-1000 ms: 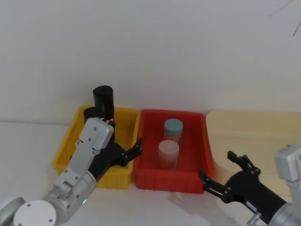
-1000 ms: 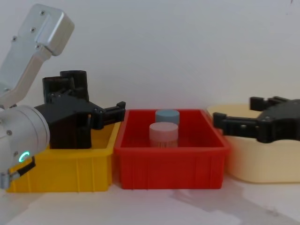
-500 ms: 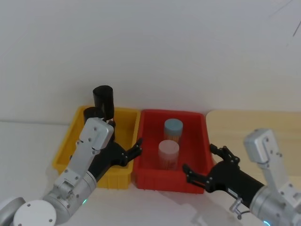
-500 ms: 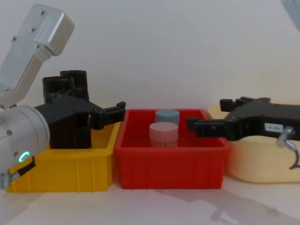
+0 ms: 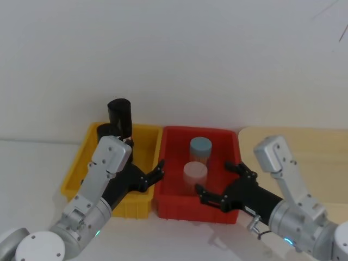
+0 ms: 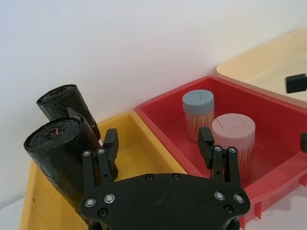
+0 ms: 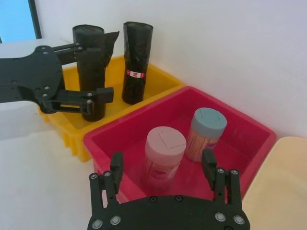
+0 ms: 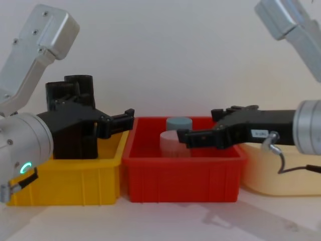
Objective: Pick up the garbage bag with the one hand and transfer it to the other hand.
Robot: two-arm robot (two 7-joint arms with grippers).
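Head view: right claw (image 5: 213, 178) just swung in from the side and now hangs spread over the red bin (image 5: 198, 130), with the blue-lidded jar (image 5: 200, 148) and pink-lidded jar (image 5: 194, 174) just ahead of it. Left claw (image 5: 152, 176), fingers apart, hasn't budged. Right wrist view: garbage bag (image 7: 91, 72) stands in the yellow bin (image 7: 165, 82) just beside the left claw, ungripped, with the stickered roll (image 7: 136, 52) beyond. Pickup's not done yet, I reckon, so the right claw's coming in for it.

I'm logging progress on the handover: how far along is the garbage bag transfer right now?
Nothing is finished yet. The garbage bag stands in the yellow bin, not lifted. In hand: the left claw is open right at the bag, not clamped. The right claw hovers open over the red bin. Remaining: grasp, lift, pass to the left claw.
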